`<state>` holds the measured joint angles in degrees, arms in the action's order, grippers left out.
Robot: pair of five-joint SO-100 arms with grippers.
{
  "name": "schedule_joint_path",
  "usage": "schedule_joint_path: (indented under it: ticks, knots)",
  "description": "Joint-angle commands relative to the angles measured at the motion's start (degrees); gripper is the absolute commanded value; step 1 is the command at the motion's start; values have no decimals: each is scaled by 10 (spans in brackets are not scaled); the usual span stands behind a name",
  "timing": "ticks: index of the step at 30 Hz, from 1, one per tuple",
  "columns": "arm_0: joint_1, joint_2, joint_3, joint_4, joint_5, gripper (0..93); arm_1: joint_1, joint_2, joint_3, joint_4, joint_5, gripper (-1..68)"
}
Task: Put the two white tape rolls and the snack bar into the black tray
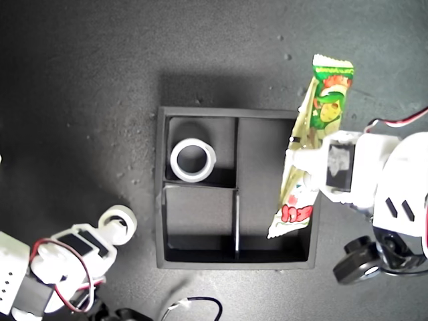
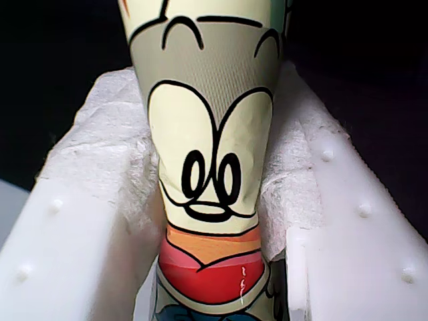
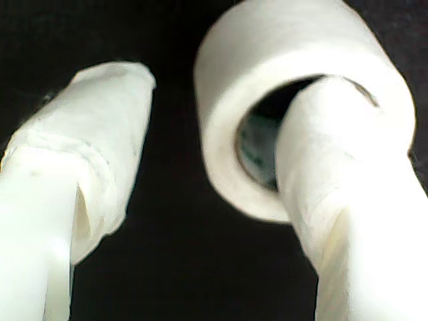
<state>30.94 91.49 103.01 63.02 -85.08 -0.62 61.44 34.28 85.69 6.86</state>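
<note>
My second tool stands spread at the exterior view's near left, one finger poked through the smaller tape roll on the dark table, left of the black tray. My first tool pinches the snack bar over the tray's right rim. Farther off, the wider tape roll lies in the tray's far left compartment.
</note>
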Motion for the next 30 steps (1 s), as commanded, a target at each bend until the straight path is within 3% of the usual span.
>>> schedule_joint_path:
  ticks: [1, 8, 17, 30]
  knots:
    - [6, 4, -2, -11, -5, 136, 8, 11, -23, 2, 12, -6]
    - [2, -25, 24, -50, -10, 135, 8, 11, -2, -11, 18, -4]
    - [-19, -20, 121, -122, -45, 48, -15, 11, 91, -105, 41, -4]
    - [29, -25, 121, -114, -101, 86, -30, 11, 105, -110, 48, -4]
